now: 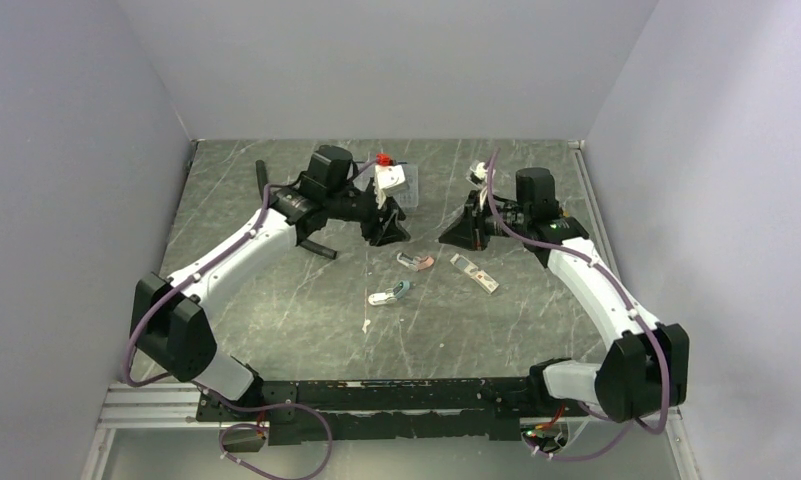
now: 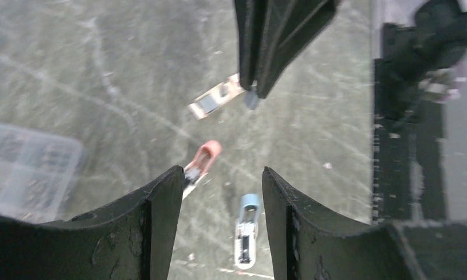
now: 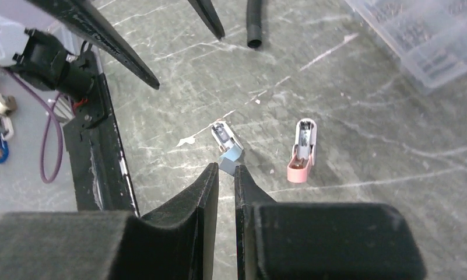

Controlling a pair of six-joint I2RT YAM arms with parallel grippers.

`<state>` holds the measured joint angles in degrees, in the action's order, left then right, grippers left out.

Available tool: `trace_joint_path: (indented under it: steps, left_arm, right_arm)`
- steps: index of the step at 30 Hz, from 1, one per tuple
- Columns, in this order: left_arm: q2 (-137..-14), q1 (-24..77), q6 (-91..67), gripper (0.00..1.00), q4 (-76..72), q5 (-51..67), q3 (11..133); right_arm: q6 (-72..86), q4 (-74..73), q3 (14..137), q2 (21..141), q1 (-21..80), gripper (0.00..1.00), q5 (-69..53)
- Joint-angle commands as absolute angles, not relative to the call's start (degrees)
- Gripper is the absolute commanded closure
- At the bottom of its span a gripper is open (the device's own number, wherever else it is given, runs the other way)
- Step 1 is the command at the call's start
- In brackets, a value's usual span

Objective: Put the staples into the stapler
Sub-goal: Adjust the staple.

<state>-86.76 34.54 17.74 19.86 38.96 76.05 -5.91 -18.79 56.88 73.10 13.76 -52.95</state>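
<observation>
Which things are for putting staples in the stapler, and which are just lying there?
For the job:
pink stapler
blue stapler
grey strip, likely staples, pinched in the right gripper
flat tan packet

Just lying about:
clear box
white scrap

A table (image 1: 276,310) with a dark grey-green, marble-like top veined in pale streaks fills the floor of a booth. A plain back wall (image 1: 376,60), left wall (image 1: 66,150) and right wall (image 1: 716,150), all pale lavender-grey, close it in. A silvery metal strip (image 1: 588,190) edges the table's right side. Light is soft and even, with dull sheen on the top
</observation>
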Motion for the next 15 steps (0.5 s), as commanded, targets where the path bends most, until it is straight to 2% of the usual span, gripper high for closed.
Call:
trace_joint_path:
  steps: [1, 9, 15]
  left_arm:
    - [-86.5, 33.3, 13.2, 0.43, 18.6, 58.7, 74.8]
    - [-91.1, 33.3, 9.7, 0.43, 12.1, 72.6, 73.9]
    - [-96.1, 35.6, 18.2, 0.41, 18.5, 73.7, 79.0]
  right_arm:
    - [-17.5, -16.9, 56.0, 69.1, 13.9, 0.9, -58.9]
    - [-26.3, -19.6, 54.8, 65.2, 15.0, 0.88, -61.4]
    - [-31.2, -24.3, 56.3, 64.6, 16.7, 0.88, -62.4]
